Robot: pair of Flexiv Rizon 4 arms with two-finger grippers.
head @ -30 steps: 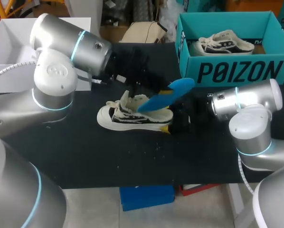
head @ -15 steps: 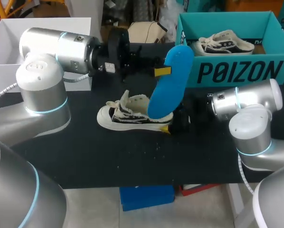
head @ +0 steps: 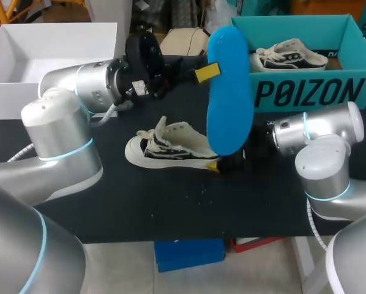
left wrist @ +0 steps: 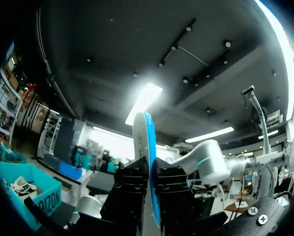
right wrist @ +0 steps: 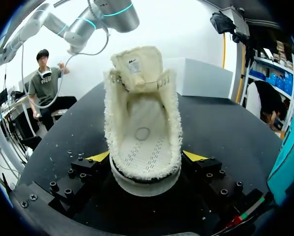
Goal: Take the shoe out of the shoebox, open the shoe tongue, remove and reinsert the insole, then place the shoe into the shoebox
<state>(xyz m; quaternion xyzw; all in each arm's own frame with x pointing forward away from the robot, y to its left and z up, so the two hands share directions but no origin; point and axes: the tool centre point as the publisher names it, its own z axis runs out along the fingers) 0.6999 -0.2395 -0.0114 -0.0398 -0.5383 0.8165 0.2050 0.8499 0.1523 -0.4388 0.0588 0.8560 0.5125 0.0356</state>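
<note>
While the right gripper (head: 223, 163) clamps both yellow-tipped fingers against the heel of the cream-and-black canvas shoe (head: 171, 147), that shoe rests on its sole on the black table (head: 171, 208). Its long axis runs across the table, toe toward the left arm, tongue standing open. Above the shoe's heel, the left gripper (head: 207, 72) is pinched tight on the flat blue insole (head: 229, 92), held on end with its lower tip near the heel. The teal cardboard shoebox (head: 293, 92), which has a second shoe (head: 290, 55) inside, stands behind the shoe.

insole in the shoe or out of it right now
Out. The left gripper is shut on the blue insole, held upright in the air; the right wrist view shows the shoe empty.
</note>
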